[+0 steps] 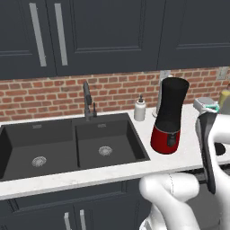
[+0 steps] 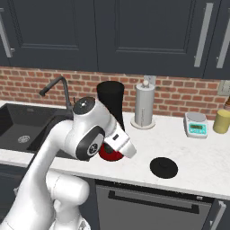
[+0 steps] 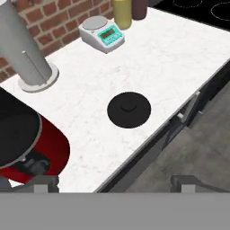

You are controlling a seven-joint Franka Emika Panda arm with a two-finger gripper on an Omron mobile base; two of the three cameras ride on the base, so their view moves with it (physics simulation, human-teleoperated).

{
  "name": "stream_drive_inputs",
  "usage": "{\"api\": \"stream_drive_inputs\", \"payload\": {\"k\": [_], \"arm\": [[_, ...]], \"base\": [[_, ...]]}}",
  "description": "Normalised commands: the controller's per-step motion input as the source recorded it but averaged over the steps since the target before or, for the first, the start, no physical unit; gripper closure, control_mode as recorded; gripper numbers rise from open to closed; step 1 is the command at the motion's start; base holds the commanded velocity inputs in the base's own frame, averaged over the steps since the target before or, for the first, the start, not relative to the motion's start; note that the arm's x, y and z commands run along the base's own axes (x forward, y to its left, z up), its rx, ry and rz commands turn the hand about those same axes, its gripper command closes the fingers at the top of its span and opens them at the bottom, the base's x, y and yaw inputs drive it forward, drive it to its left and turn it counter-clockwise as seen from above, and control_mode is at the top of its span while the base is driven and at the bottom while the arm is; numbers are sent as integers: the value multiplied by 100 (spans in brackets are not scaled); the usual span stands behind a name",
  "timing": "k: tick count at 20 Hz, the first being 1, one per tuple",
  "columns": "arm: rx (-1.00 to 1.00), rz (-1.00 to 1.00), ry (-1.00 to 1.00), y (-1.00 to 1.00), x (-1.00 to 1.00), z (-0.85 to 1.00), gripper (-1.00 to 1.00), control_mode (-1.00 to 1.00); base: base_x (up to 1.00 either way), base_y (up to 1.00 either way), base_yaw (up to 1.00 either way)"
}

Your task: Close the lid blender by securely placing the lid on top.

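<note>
- The lid [image 3: 129, 109], lying flat on the bench [image 3: 179, 54], is judged light and rigid; its faint central knob is probably the best hold.
- The gripper [image 3: 114, 183] is shown with fingers apart, empty.

I see flat, even rendered light, moderately bright; the white desk [image 3: 179, 58] reads clean without glare; shadows are barely there; the red blender [image 1: 169, 116] base carries a soft sheen; edges look slightly pixelated.

Blender [image 1: 170, 116] upright, mouth open; lid [image 2: 163, 167] flat on counter, well apart.
</note>
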Motion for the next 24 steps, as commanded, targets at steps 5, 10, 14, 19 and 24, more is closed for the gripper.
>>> {"api": "stream_drive_inputs", "payload": {"k": [5, 10, 14, 19, 24], "arm": [[12, -29, 3, -100, 0, -27, -100, -100], [11, -8, 0, -61, 1, -32, -100, -100], [13, 0, 1, -46, 27, -38, -100, -100], [10, 0, 0, -31, 35, -35, -100, -100], [8, 0, 2, -25, 42, -29, -100, -100]], "base": [[0, 0, 0], [0, 0, 0], [0, 0, 0], [0, 0, 0], [0, 0, 0]]}}
